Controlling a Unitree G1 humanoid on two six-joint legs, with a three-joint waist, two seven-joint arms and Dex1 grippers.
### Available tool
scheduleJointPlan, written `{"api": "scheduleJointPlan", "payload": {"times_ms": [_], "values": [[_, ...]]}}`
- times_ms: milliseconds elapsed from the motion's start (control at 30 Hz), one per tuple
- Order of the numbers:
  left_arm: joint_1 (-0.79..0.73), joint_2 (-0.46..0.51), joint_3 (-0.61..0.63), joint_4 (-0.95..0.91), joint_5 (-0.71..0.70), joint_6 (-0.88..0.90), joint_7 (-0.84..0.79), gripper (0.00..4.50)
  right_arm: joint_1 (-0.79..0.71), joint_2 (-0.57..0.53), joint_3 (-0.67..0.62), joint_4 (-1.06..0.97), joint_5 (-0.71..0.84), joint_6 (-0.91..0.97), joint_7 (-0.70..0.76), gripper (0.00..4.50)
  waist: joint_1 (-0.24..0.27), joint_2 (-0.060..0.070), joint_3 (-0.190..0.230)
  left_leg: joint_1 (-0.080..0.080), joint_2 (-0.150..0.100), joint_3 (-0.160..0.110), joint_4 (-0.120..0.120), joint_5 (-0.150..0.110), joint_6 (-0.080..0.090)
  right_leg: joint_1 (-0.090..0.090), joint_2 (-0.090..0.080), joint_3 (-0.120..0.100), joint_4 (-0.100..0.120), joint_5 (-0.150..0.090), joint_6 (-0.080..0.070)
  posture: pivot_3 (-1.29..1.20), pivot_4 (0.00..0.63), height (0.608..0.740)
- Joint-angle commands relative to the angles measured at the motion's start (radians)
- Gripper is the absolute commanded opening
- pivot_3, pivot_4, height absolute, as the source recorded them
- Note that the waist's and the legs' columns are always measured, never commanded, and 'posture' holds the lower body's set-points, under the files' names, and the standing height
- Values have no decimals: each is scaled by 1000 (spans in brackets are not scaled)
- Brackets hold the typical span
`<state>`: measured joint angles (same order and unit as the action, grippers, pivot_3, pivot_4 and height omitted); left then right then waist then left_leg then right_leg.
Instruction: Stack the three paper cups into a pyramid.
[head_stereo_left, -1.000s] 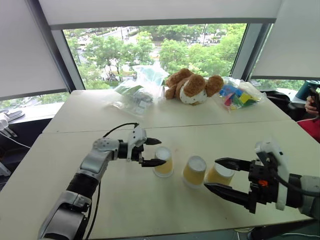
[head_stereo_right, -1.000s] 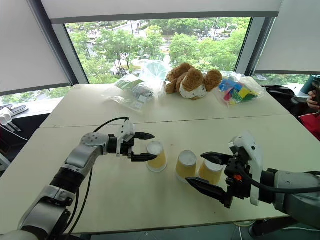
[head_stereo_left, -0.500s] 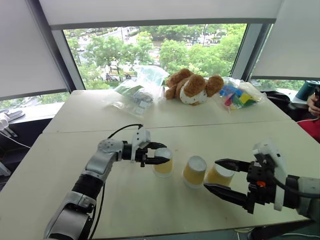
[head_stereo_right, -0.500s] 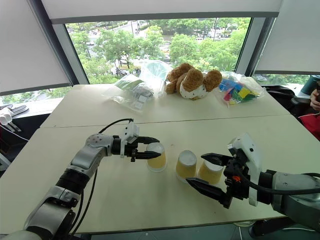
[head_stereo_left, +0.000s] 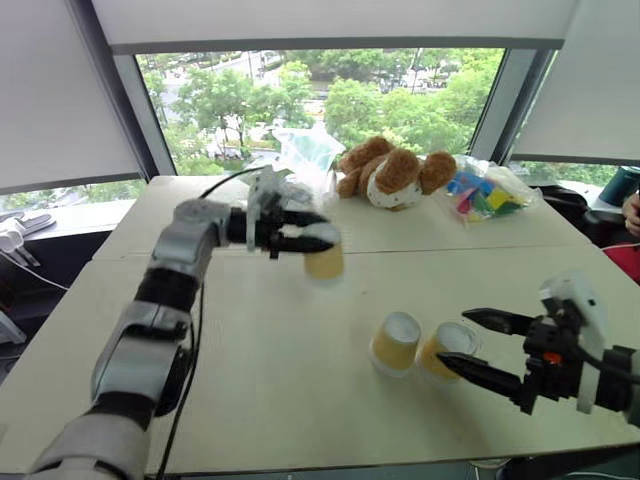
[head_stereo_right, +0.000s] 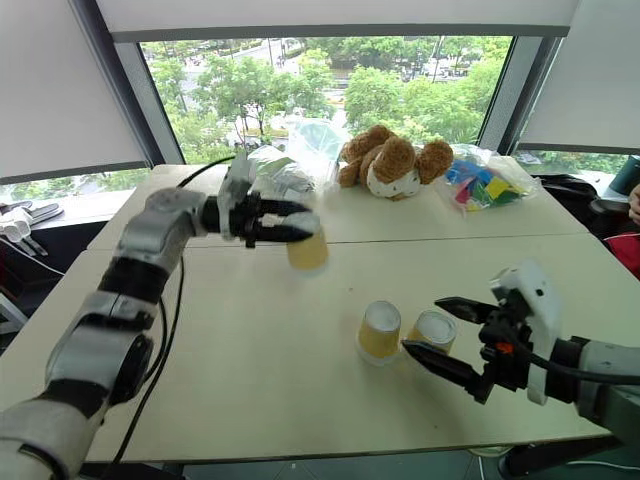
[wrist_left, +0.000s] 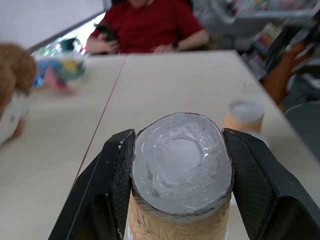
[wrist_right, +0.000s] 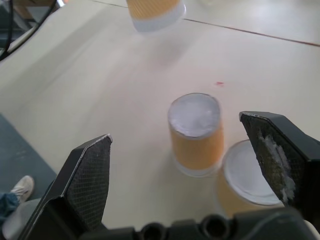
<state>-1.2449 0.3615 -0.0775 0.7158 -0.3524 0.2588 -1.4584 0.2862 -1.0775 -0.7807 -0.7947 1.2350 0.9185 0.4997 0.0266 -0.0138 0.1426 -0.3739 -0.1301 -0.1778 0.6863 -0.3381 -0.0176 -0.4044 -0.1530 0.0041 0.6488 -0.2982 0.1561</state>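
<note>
We are holding 1 cup (head_stereo_left: 324, 262) clamped upside down in the left hand (head_stereo_left: 318, 232) above the desk (head_stereo_left: 260, 380), ready to top the 2 touching cups (head_stereo_left: 420, 345), right hand (head_stereo_left: 478, 345) waiting wide open, empty.

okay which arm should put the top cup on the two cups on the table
Left. Its tool is already shut on the third cup, held above the table. The right tool is open and empty beside the two standing cups.

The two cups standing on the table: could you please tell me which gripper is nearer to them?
Right. The right gripper hangs open just beside the two cups on the table. The left gripper, shut on the third cup, is raised well away from them.
</note>
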Motion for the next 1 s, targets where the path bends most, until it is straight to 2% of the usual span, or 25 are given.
{"api": "scheduleJointPlan", "payload": {"times_ms": [33, 200, 400, 633, 1000], "values": [[-81, -77, 29, 85, -24, -47, -36, 2177, 23, 8, -96, 15, -41, 6, 34, 4500, -2, 0, 0, 0, 0, 1, 0, 0, 0, 0, 0, 0, 0, 0, 0, 0, 150, 740], [-149, -273, 6, 193, 14, -183, -51, 2177, 81, 68, -221, -26, -29, 30, -4, 4500, -13, -1, 0, 0, 1, 5, -1, 0, 1, -1, 0, -1, 0, 0, 0, 0, 150, 740], [-189, -407, -7, 313, 66, -276, -72, 2177, 215, 193, -308, -141, 16, 10, -80, 4500, -14, -1, 1, 0, 2, 7, -1, 0, 1, -1, 0, -1, 0, 0, 0, 0, 150, 740], [-200, -446, -42, 384, 151, -382, -125, 2177, 356, 277, -330, -241, 69, -70, -159, 4500, -14, -1, 1, 1, 2, 7, -1, -1, 1, -1, 0, 0, 0, 0, 1, 0, 150, 740], [-207, -458, -45, 452, 227, -453, -121, 2177, 401, 263, -243, -242, 46, -161, -224, 4500, -13, -1, 1, 1, 2, 7, -1, 0, 1, -1, 0, 0, 0, 0, 1, 0, 150, 740]]}}
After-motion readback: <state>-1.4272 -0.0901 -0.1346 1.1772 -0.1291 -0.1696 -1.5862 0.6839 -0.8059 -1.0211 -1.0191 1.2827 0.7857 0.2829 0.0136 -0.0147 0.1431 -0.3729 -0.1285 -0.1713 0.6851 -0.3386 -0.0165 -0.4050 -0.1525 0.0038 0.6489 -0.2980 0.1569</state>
